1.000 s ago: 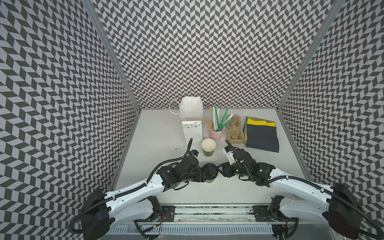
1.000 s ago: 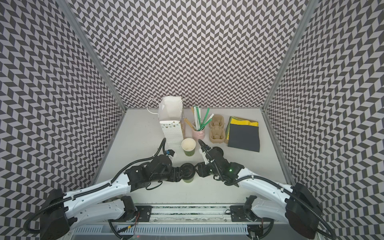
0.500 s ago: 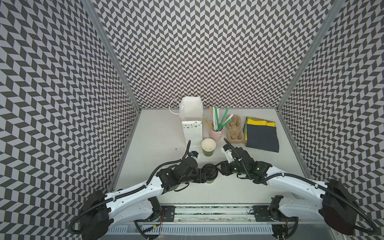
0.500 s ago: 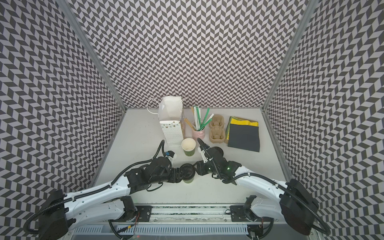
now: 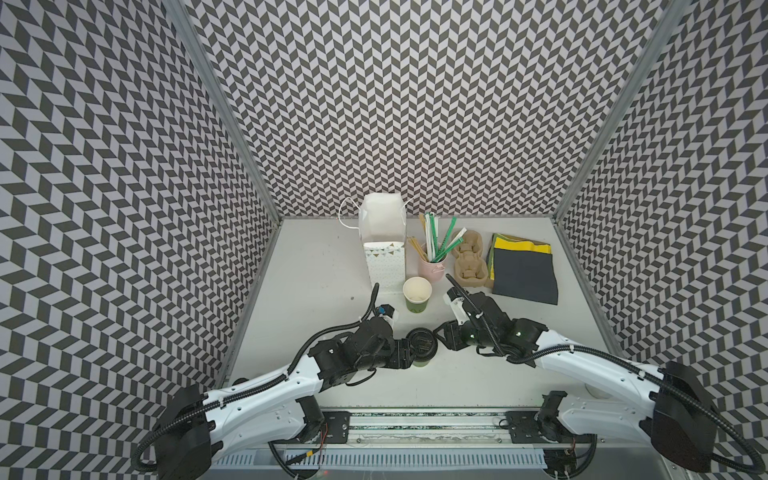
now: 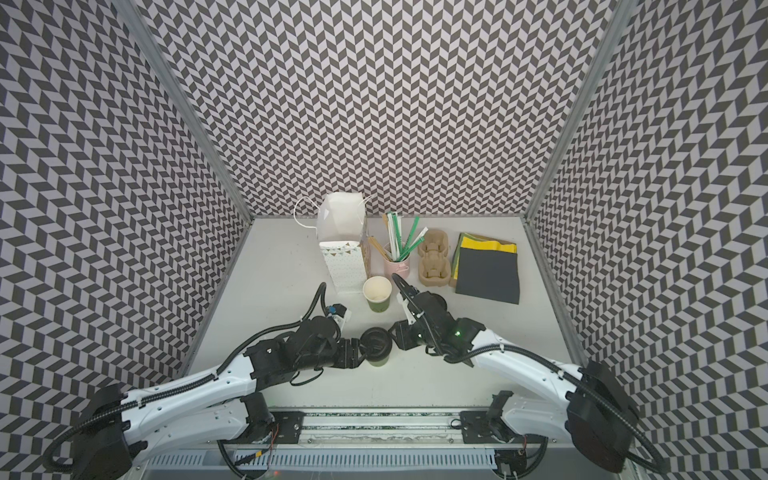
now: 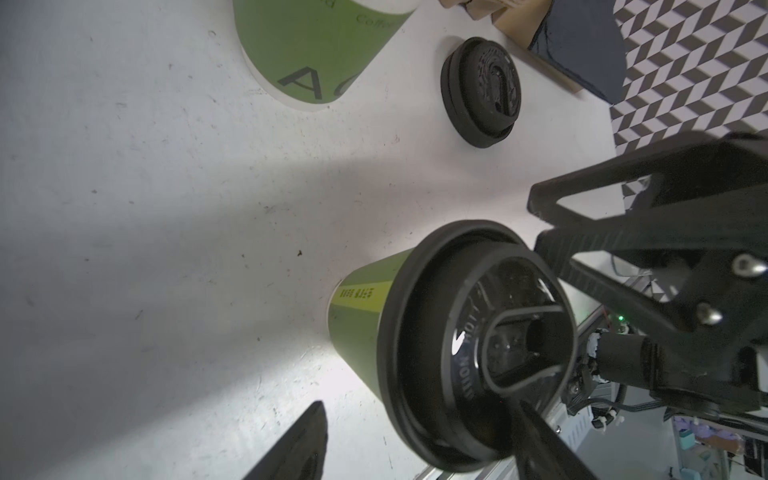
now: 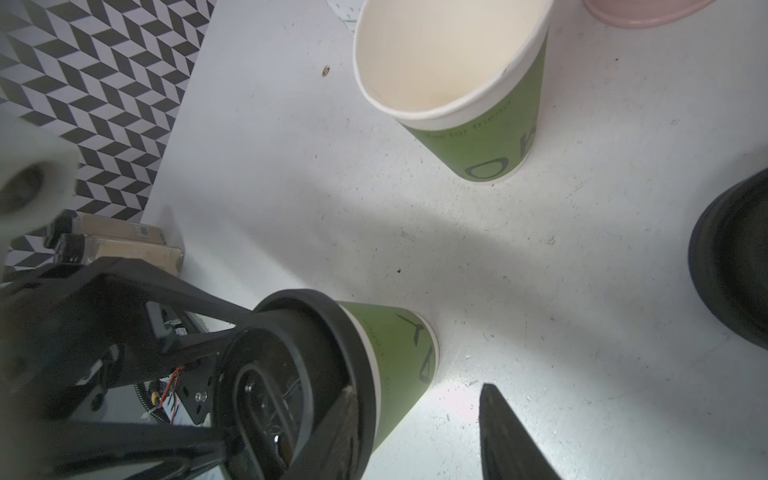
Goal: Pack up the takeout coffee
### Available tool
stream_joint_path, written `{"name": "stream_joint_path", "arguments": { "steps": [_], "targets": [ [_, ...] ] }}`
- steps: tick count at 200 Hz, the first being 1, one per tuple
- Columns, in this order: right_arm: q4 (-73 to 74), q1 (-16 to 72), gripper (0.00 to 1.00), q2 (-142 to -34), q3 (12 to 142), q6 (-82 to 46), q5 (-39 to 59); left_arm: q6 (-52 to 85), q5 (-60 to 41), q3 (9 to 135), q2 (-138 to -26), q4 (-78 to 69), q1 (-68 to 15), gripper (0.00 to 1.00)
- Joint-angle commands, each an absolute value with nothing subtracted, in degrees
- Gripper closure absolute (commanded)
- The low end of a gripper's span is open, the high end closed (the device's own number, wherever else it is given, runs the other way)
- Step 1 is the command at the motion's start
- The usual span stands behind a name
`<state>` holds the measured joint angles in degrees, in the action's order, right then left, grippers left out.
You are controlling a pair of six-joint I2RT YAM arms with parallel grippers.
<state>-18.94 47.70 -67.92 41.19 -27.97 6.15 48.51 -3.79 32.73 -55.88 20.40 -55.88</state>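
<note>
Near edge of the table (image 5: 316, 266): the lidded cup (image 5: 422, 352) stands upright between both grippers. The left gripper (image 5: 409, 353) has its jaws spread either side of the cup; contact cannot be told. The right gripper (image 5: 436, 337) is parted too, one fingertip (image 8: 332, 432) on the lid's rim, the other clear beside it. Further back, an open cup (image 5: 417, 294), a spare lid (image 7: 482, 91), then the pink cup (image 5: 432, 266), bag (image 5: 382, 245), carrier (image 5: 469, 266) and napkins (image 5: 523, 270).

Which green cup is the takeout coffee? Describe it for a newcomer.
Start at the white paper bag at the table's back. Nearer the robot stands an open green cup; nearer still, between both grippers, is the takeout coffee. It alone wears a black lid.
</note>
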Motion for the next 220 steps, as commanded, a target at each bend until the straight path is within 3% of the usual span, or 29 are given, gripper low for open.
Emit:
{"name": "stream_joint_path", "arguments": {
  "steps": [1,39,74,93,134,220],
  "targets": [
    [-21.28,47.40,0.54,-69.14,43.61,-26.14,3.57,46.35,-1.67,37.26,-56.79,27.65,-56.20,0.26],
    [-24.58,47.41,0.48,-69.88,48.25,-24.98,2.20,43.70,0.25,44.07,-59.14,29.85,-55.54,0.23],
    [-29.13,47.61,0.25,-69.14,52.90,-22.62,2.96,36.94,5.49,52.57,-57.20,35.11,-51.32,0.19],
    [-30.95,49.06,0.18,-69.04,52.76,-22.32,2.54,32.59,7.24,55.11,-53.75,37.05,-46.20,0.17],
    [-33.76,58.86,0.15,-69.83,53.83,-24.82,-5.28,25.67,18.13,53.72,-45.43,36.79,-39.05,0.03],
    [-39.25,66.77,0.13,-78.46,61.15,-24.79,-13.69,26.42,25.53,44.66,-35.19,32.25,-37.09,0.01]
  ]
}}
